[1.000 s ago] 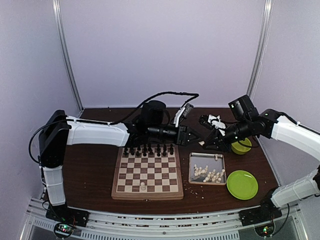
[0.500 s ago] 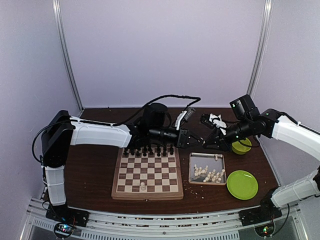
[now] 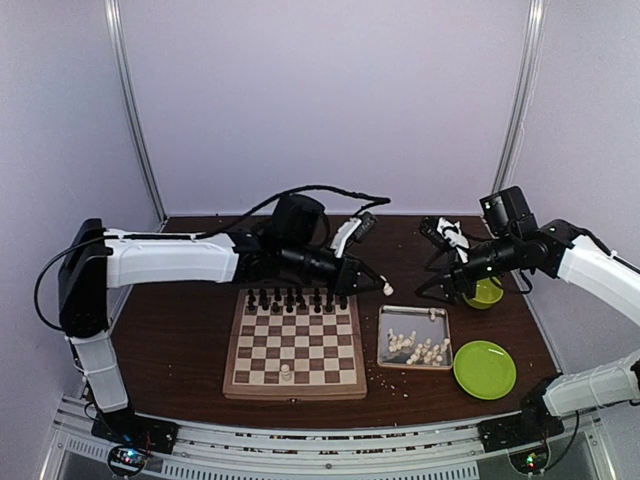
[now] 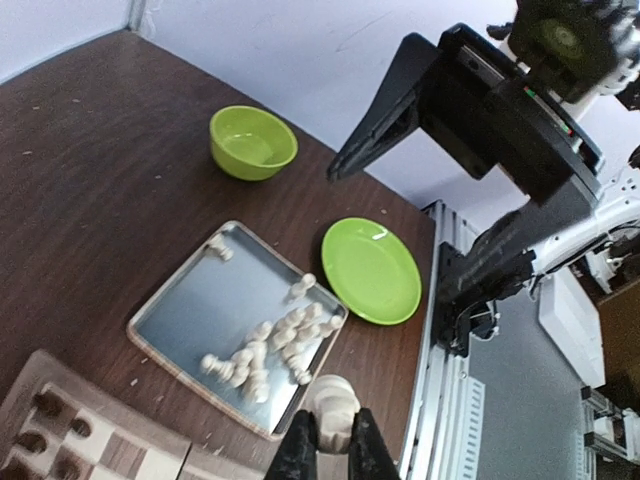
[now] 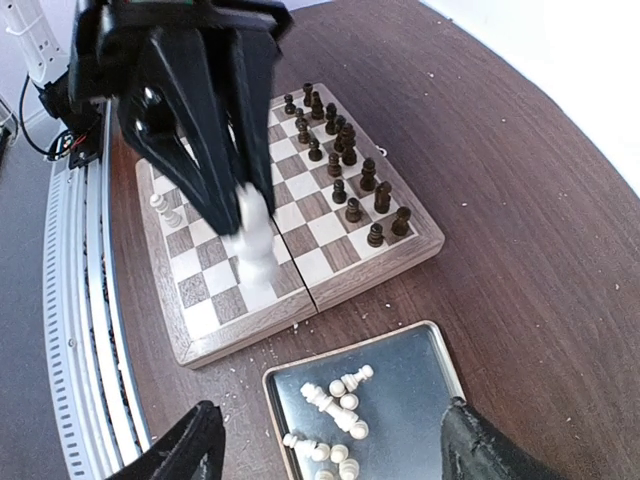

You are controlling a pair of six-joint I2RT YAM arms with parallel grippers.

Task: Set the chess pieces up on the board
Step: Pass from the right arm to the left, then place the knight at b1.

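While the square wooden chessboard (image 3: 294, 390) carries one cream-white figure (image 3: 286, 372) on its near rows and the rest lie in the shiny rectangular metal tray (image 3: 381, 340), the left pincer (image 4: 332, 438) has clenched a cream-white chess piece (image 4: 331, 398) mid-air between board and tray. The right pincer (image 5: 330, 408) beyond has just released it. Handover done; placement next.

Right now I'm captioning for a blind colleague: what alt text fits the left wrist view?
The left gripper pinches one cream-white chess piece near a metal tray of white pieces. Beyond lie a green plate and green bowl; a corner of the board shows bottom left, the right gripper hangs open upper right.
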